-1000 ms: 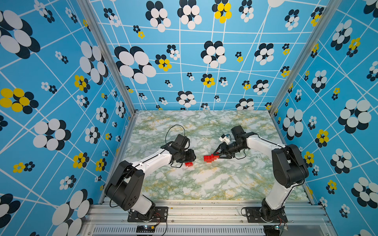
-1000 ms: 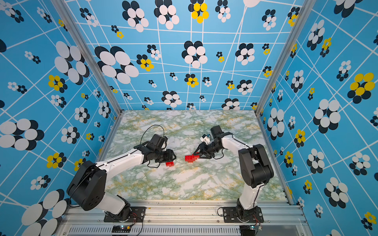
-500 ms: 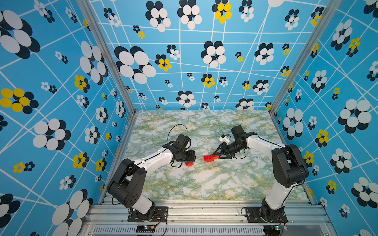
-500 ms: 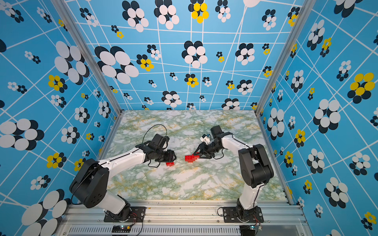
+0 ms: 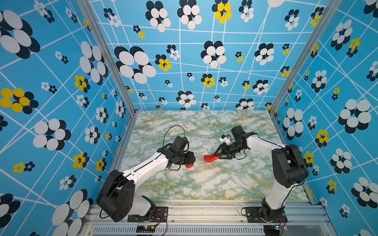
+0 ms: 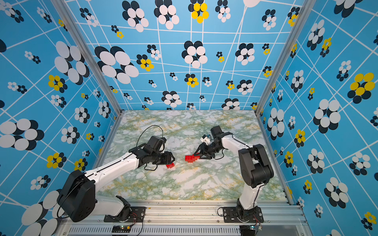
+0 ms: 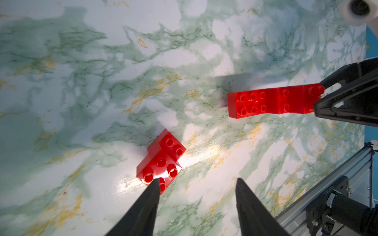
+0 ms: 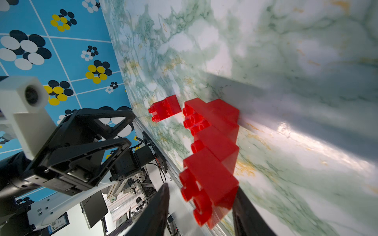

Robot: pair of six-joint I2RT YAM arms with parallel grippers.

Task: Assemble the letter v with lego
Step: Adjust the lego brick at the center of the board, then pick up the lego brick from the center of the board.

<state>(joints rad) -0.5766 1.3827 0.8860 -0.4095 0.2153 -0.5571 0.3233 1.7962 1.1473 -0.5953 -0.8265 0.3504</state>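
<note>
A small red lego cluster (image 7: 163,161) of two stepped bricks lies on the marble table (image 5: 204,183), also seen in both top views (image 5: 189,166) (image 6: 170,165). My left gripper (image 7: 196,181) hangs open just above it, and one fingertip (image 7: 154,185) overlaps the cluster's near edge. A longer stepped lego cluster (image 7: 272,103) is held to the right, studs facing up (image 5: 209,158) (image 6: 190,158). My right gripper (image 8: 201,190) is shut on that cluster's end brick (image 8: 210,183), and it shows low over the table in a top view (image 5: 216,156). No finished letter v is in view.
Blue flowered walls (image 5: 61,122) enclose the table on three sides. An aluminium rail (image 5: 204,206) with both arm bases runs along the front edge. The two grippers face each other near the table's middle, a short gap apart.
My left gripper's jaws have widened a little over the small cluster, and the left arm shifted slightly. The right arm and its cluster have stayed still.
</note>
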